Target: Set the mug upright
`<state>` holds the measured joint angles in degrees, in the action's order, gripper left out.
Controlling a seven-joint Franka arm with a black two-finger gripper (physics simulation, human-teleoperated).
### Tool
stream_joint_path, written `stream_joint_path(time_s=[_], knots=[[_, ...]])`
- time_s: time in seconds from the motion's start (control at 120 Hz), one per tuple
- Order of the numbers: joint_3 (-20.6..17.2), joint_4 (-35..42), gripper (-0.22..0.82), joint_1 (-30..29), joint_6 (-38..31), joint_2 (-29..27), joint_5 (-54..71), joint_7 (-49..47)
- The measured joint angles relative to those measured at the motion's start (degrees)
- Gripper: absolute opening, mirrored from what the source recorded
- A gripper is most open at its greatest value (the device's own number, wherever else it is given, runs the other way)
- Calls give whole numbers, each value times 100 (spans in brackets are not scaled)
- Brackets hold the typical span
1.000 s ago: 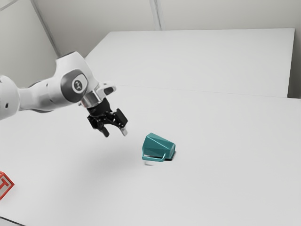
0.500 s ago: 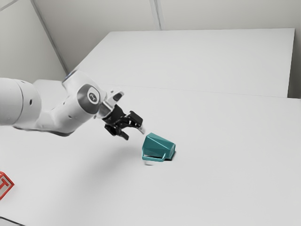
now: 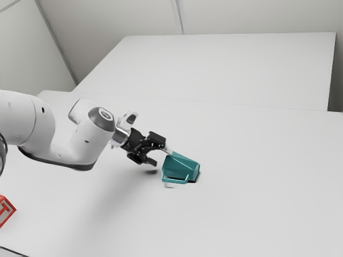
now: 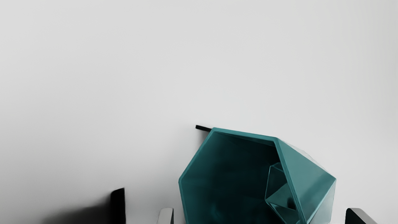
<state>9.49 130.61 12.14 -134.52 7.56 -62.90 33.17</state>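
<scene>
1. Fingers spread wide on the gripper, right by the mug's mouth!
2. And here's the mug: teal, faceted, lying on its side on the table, dark hollow facing the gripper.
3. Red-edged block, exterior view's left edge.

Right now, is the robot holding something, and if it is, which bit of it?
Nothing is held: the gripper is open, and the teal mug lies on its side, with a gap between it and each fingertip.
</scene>
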Motion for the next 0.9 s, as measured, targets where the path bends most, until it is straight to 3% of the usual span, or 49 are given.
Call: stream_joint_path(time_s=[0.9], knots=[[-9,-225,59,323,197,479,-741,1361]])
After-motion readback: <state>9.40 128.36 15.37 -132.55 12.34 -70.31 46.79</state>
